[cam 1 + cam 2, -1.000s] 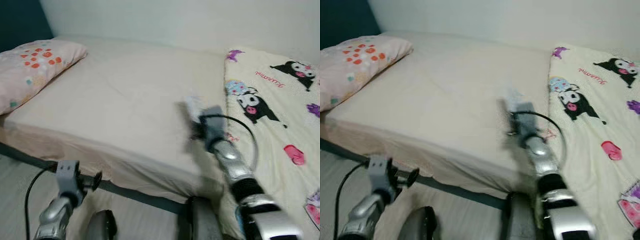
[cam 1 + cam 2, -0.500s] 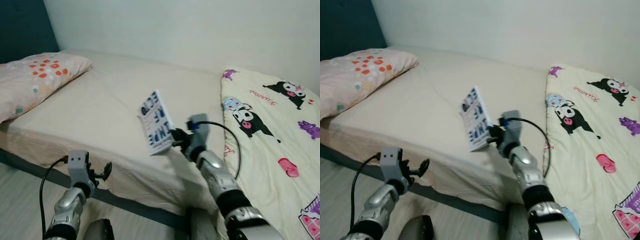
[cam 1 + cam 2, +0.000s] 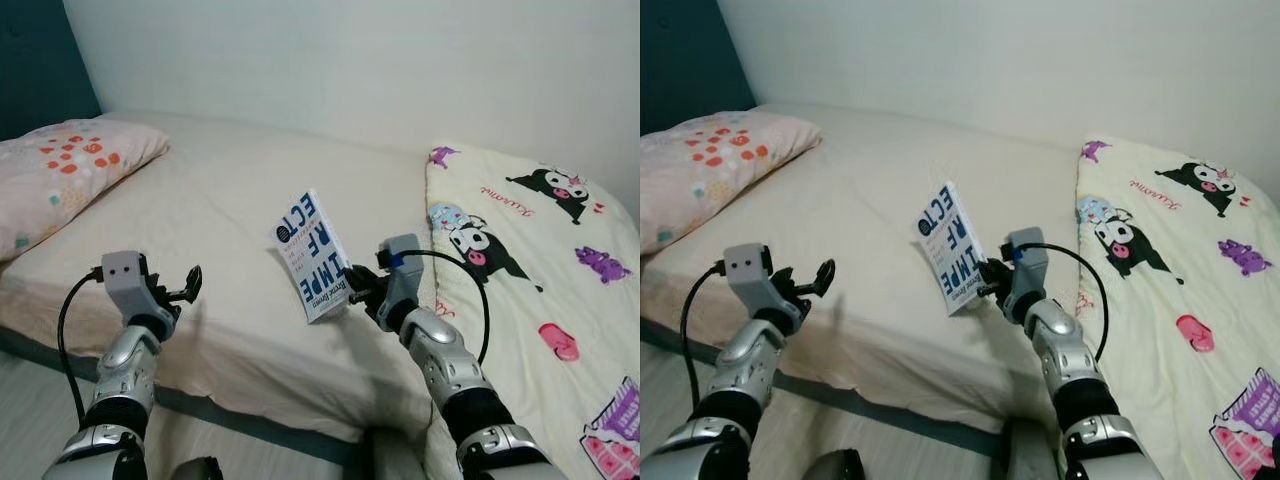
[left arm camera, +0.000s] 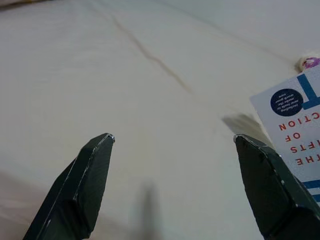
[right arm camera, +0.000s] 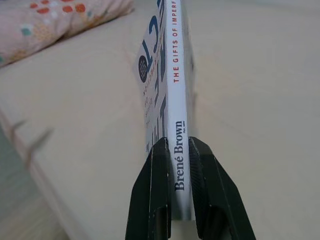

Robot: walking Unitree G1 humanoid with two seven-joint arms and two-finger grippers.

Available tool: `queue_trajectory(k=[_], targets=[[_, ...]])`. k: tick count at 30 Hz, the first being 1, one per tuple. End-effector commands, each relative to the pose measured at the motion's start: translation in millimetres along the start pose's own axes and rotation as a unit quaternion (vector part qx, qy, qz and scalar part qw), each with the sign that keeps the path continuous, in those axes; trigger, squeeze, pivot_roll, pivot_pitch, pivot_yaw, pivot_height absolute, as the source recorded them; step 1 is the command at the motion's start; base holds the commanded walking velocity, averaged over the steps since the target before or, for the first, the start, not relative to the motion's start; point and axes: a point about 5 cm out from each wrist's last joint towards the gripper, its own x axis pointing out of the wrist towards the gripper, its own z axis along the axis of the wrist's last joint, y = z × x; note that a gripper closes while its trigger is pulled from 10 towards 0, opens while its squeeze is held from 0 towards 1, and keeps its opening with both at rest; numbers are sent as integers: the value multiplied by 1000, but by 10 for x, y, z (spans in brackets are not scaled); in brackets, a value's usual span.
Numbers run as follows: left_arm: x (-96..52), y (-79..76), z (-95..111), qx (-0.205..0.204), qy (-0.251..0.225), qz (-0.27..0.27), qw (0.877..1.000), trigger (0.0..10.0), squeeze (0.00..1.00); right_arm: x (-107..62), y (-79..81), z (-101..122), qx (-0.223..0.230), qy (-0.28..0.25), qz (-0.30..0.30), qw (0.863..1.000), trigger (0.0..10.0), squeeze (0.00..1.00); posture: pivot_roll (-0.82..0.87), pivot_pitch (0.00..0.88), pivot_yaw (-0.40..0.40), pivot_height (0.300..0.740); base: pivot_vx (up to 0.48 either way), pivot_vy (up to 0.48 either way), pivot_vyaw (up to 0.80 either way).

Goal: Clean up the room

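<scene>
Seen from the robot's head, a wide bed with a plain cream fitted sheet fills the room ahead. The right gripper is held above the bed's near half, pinching a thin white paperback book with blue and red lettering by its lower corner; the book stands tilted in the air, clear of the sheet. The left gripper hangs over the bed's near edge, its fingers spread with nothing between them. A pink pillow with orange and red flower print lies at the bed's far left end, and a cream blanket printed with black-and-white cartoon figures covers the bed's right end.

From the left wrist, two black fingers stand wide apart over the bare sheet, and the book's cover shows beside one of them.

From the right wrist, both black fingers press against the book's white spine, which carries the author's name in dark print, with the bed beneath and the pillow beyond.
</scene>
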Motion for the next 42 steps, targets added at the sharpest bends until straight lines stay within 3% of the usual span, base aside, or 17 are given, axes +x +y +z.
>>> queue_trajectory(k=[1,8,9,13,21,29,31,33,39,42], targets=[[-56,49,-106,5,23,14,1000,10000,0,7,14,-6,-11,7,5,1000,10000,0,-80,0,-67,623,0,0,0],[-149,108,-286,5,68,41,997,10000,0,-14,-1,-59,-10,15,3,1000,10000,0,-82,0,-68,653,0,0,0],[-204,144,-404,7,111,54,992,10000,0,-20,-11,-72,-11,18,2,1000,10000,0,-86,0,-66,663,-480,0,0],[-289,196,-537,-6,149,78,986,10000,0,-23,-29,-78,-10,18,-1,1000,10000,0,-86,0,-66,678,-480,0,0],[-407,173,-701,40,180,77,980,10000,0,-22,-35,-108,-7,23,-7,1000,10000,0,-87,0,-63,713,-59,0,0],[-549,185,-872,65,220,87,970,10000,0,-41,7,-205,-12,38,8,999,10000,0,-89,0,-60,718,0,0,0],[-674,235,-981,69,245,104,961,10000,0,-68,44,-316,-22,58,20,998,10000,0,-87,0,-58,718,0,0,769],[-674,235,-981,69,245,104,961,10000,0,-68,44,-316,-22,58,20,998,10000,0,-87,0,-58,718,0,0,763],[-922,326,-1172,81,298,120,943,10000,0,-113,105,-486,-25,84,30,996,10000,0,-84,0,-52,718,0,0,756],[-1189,388,-1356,79,353,132,923,10000,0,-182,148,-694,-11,116,26,993,10000,0,-84,0,-46,718,0,0,756]])
